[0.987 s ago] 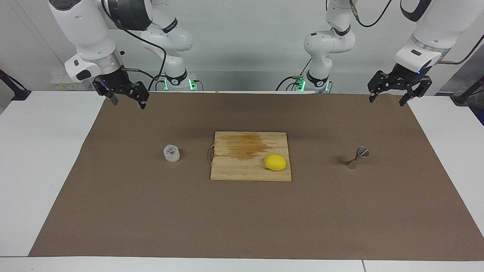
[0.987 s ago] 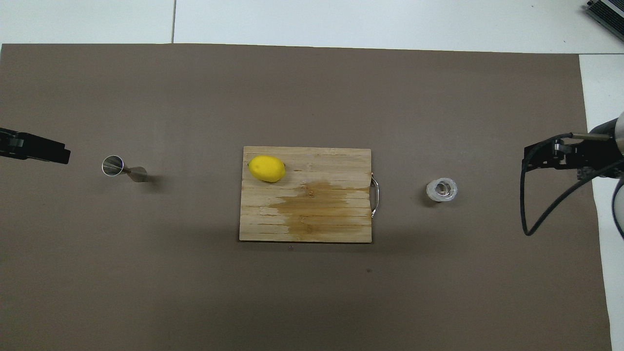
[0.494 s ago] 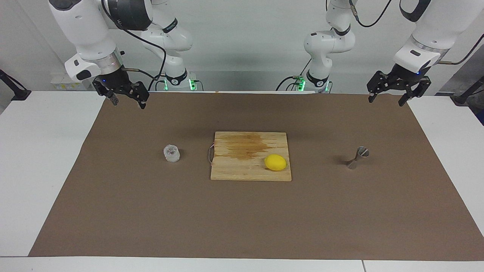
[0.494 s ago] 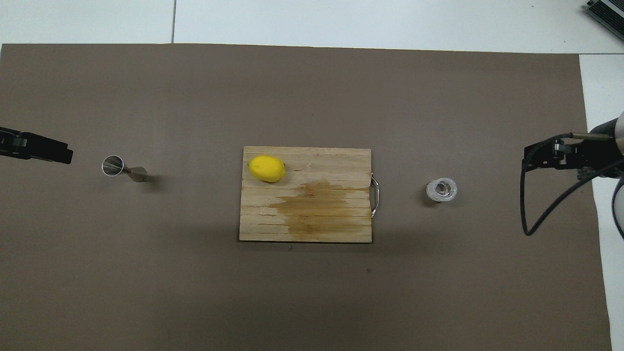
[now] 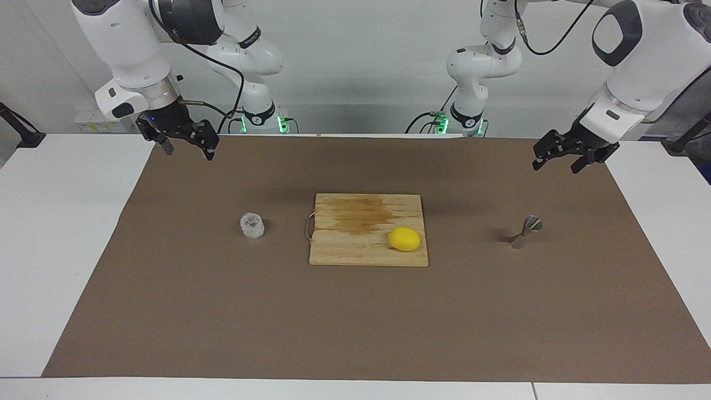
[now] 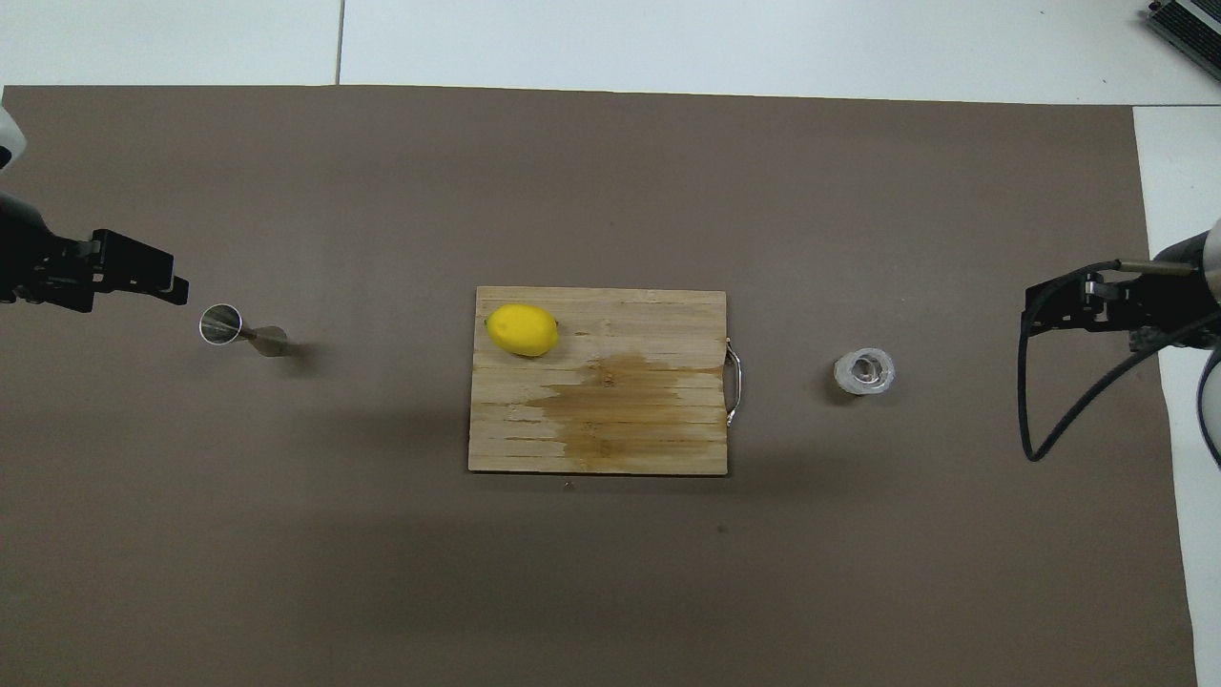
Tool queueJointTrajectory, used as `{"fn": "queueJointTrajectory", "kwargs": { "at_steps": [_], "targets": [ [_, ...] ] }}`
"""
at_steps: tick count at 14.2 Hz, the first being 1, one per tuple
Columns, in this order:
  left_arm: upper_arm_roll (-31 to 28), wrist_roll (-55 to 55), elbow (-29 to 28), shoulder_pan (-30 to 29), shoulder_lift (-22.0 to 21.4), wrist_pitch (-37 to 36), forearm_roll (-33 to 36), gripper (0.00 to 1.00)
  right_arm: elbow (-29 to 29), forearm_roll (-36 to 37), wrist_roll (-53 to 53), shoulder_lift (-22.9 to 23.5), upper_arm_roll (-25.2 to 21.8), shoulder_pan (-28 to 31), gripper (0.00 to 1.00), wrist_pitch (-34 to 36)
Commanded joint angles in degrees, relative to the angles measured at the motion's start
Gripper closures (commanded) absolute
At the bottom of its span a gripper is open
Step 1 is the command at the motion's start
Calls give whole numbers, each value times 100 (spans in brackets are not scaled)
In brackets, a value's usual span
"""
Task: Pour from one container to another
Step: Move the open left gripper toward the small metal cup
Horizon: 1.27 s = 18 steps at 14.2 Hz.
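Note:
The small clear cup [image 5: 252, 225] stands on the brown mat, toward the right arm's end; it also shows in the overhead view [image 6: 864, 372]. The steel hourglass jigger [image 5: 525, 232] stands upright toward the left arm's end, and the overhead view [image 6: 240, 330] shows it too. My left gripper [image 5: 555, 166] is open and empty, up in the air near the jigger, apart from it; in the overhead view [image 6: 162, 281] it sits just beside the jigger. My right gripper [image 5: 188, 151] is open and empty, raised over the mat's edge, well away from the cup, and waits [image 6: 1035, 310].
A wooden cutting board [image 5: 355, 253] with a wet stain lies in the middle of the mat, with a yellow lemon [image 5: 405, 239] on it toward the left arm's end. The brown mat [image 5: 355, 322] covers most of the white table.
My left gripper has come down and moved toward the jigger, tilting as it went. The right arm, cup, jigger and lemon have not moved.

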<state>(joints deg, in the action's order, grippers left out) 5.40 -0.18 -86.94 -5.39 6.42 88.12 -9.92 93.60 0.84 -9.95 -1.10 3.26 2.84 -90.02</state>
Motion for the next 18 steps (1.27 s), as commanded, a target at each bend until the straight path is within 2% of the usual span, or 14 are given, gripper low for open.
{"fn": "queueJointTrajectory", "kwargs": {
  "at_steps": [1,7,12,15,18],
  "targets": [
    [40,-368,134,-479,359,-67,-484,0,141,-110,89,-136,16,59,0,-16],
    [40,-1536,116,-1288,966,-58,-1090,0,141,-110,89,-136,16,59,0,-16],
    [40,-2590,29,-1929,1563,-49,-1889,0,141,-110,89,-136,16,59,0,-16],
    [40,-3443,-130,-2001,1889,12,-2347,0,141,-110,89,-136,16,59,0,-16],
    [49,-4094,-121,-2027,2406,39,-2724,0,141,-110,89,-136,16,59,0,-16]
  ]
}}
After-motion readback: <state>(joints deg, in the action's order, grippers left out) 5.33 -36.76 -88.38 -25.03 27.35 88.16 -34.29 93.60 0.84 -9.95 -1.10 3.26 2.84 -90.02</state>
